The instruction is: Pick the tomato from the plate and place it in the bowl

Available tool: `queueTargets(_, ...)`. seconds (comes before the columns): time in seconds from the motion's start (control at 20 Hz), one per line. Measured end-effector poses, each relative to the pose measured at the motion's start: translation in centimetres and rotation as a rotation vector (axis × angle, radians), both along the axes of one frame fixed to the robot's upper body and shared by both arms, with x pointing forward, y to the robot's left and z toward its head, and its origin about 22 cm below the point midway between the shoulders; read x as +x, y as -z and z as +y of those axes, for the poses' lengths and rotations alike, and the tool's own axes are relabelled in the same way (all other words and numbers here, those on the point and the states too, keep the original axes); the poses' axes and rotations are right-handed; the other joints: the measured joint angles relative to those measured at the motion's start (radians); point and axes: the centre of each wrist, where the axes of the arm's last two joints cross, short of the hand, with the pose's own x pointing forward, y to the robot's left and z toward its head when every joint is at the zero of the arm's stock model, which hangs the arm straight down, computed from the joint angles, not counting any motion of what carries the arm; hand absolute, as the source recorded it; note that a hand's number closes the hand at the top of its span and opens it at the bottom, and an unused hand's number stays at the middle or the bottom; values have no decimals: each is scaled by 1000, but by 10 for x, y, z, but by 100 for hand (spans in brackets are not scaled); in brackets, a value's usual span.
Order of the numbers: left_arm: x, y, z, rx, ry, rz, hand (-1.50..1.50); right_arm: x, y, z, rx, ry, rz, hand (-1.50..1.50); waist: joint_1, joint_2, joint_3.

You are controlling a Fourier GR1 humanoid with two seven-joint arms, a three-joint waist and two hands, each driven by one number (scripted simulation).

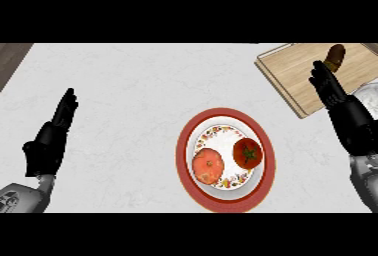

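Tomato (248,152) sits right of a paler orange fruit (208,165) on the red-rimmed plate (224,202), lower centre of frame. Left hand (50,140) at left edge and right hand (341,110) at right edge, both fingers straight, holding nothing. Wooden board (295,70) upper right carries a dark vegetable (334,56).

- The wooden board (299,75) runs out past the right edge, so its far end is unseen.
- The right hand (336,102) hides part of that board (and part of a dark object (335,56) lying there, too small to identify).
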Motion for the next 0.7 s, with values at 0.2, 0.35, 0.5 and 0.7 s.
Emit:
queueTargets(0.2, 3, -11, 7, -15, -36, -6, 0, -7, -28, 12, -20, -86, -186, 150, -16, -6, 2)
queueTargets(0.35, 4, -14, 14, -30, -75, 0, 0, -12, -54, 8, -161, -111, -334, -150, -40, -15, -7)
queueTargets(0.5, 0, -13, 22, -57, -112, 25, 0, -23, -36, -17, -337, 90, -254, -150, -75, -21, -7)
queueTargets(0.7, -4, -15, 28, -85, -132, 40, 0, -68, 3, -2, -347, 225, -276, -150, -91, -25, -1)
